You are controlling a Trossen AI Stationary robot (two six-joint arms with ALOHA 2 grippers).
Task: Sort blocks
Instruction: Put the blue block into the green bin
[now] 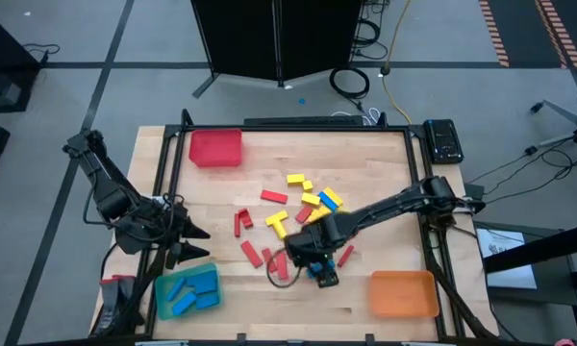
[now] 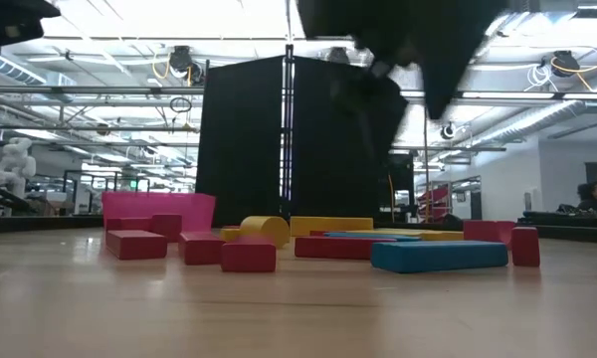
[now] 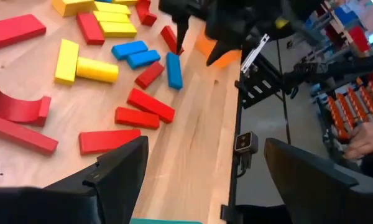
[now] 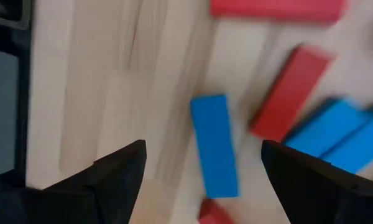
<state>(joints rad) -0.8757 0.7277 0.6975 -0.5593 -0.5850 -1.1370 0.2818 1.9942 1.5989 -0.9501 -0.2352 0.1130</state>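
Blue below the right jaws: released and spread wide, grasping nothing, hanging low over one blue block (image 4: 214,146) that lies flat on the pale wood. Shows between the two dark fingers (image 4: 115,180), apart from both. Just beside it, a red block (image 4: 290,93) set at a slant, then two more blue blocks (image 4: 342,134) side by side, and a longer red bar (image 4: 276,7) farther off.

From above, sits at the front middle of the table (image 1: 385,163), at the end of the right arm (image 1: 394,204) that reaches in from the right edge. Around and behind it, the loose blocks (image 1: 274,196) in red, yellow and blue, strewn over the table's middle, several touching or overlapping. Among them a red arch piece (image 3: 15,109) and a yellow cylinder (image 2: 266,231) lying on its side.

Left jaws likewise released and empty, with wide fingers (image 3: 112,177), at the table's left edge, just behind the blue tray (image 1: 160,293). Points across the table toward the scattered pile. Inside that tray at the front left corner, a few blue blocks (image 1: 183,300) already lying flat.

Farther out: red tray (image 1: 215,148) at the back left corner, orange tray (image 1: 402,293) at the front right corner, well apart from the pile.
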